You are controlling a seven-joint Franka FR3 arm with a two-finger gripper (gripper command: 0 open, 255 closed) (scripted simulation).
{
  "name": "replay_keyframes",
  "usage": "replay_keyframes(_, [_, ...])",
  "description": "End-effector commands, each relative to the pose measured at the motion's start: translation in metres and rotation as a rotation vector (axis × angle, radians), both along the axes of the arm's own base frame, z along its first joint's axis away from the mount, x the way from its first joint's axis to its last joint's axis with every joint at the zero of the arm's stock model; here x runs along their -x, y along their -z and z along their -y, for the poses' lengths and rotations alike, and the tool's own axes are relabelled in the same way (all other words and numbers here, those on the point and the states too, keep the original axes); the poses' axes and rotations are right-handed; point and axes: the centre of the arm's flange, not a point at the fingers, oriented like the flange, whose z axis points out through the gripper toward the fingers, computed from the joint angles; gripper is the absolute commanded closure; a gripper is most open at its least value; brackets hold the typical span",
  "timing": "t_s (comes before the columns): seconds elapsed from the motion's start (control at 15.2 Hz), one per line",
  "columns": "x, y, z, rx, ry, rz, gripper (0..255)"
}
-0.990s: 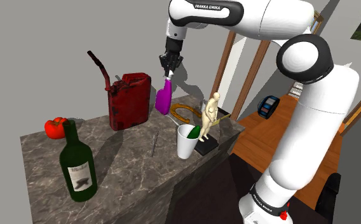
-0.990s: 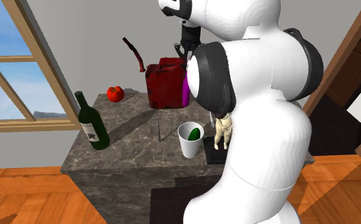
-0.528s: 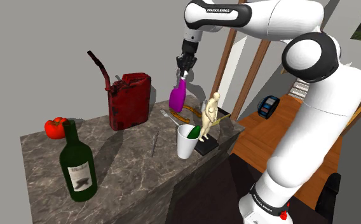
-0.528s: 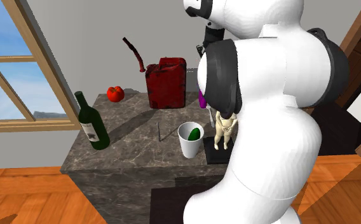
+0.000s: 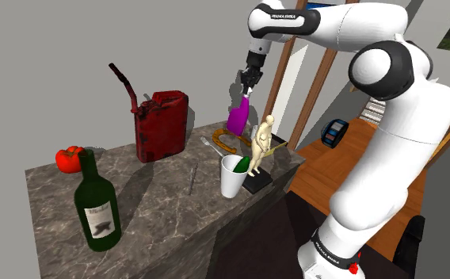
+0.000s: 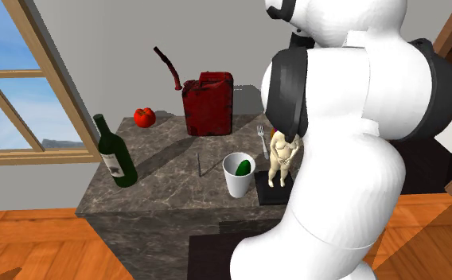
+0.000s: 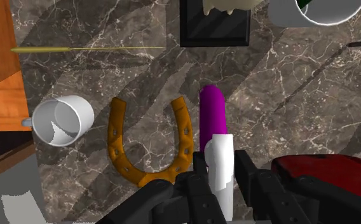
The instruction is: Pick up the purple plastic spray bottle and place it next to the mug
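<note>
My gripper (image 5: 245, 89) is shut on the white spray head of the purple spray bottle (image 5: 238, 120). The bottle hangs in the air above the far right part of the marble table (image 5: 160, 202). In the wrist view the fingers (image 7: 199, 170) clasp the white head, and the purple body (image 7: 211, 114) points down beside an orange horseshoe (image 7: 149, 145). The white mug (image 7: 61, 119) stands on the other side of the horseshoe, close to the table's edge.
A red jerry can (image 5: 162, 125), a dark wine bottle (image 5: 97, 208) and a tomato (image 5: 69, 158) stand on the table. A white cup holding something green (image 5: 233, 174), a tan figurine on a black base (image 5: 263, 147) and a fork (image 5: 210, 145) are near the bottle.
The gripper has carried the bottle toward the shoulder view's right, away from the jerry can and over the horseshoe. In the second exterior view the arm has swung right.
</note>
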Motion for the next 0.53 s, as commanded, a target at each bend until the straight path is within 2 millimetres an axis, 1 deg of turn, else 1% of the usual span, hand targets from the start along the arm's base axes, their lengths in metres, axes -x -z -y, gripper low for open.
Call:
replay_keyframes(0.0, [0.006, 0.0, 0.027, 0.0, -0.001, 0.0, 255])
replay_keyframes(0.33, [0.016, 0.0, 0.092, 0.0, -0.001, 0.0, 255])
replay_keyframes(0.4, [0.018, 0.0, 0.102, 0.0, -0.001, 0.0, 255])
replay_keyframes(0.46, [0.018, 0.005, 0.102, 0.0, -0.001, 0.0, 255])
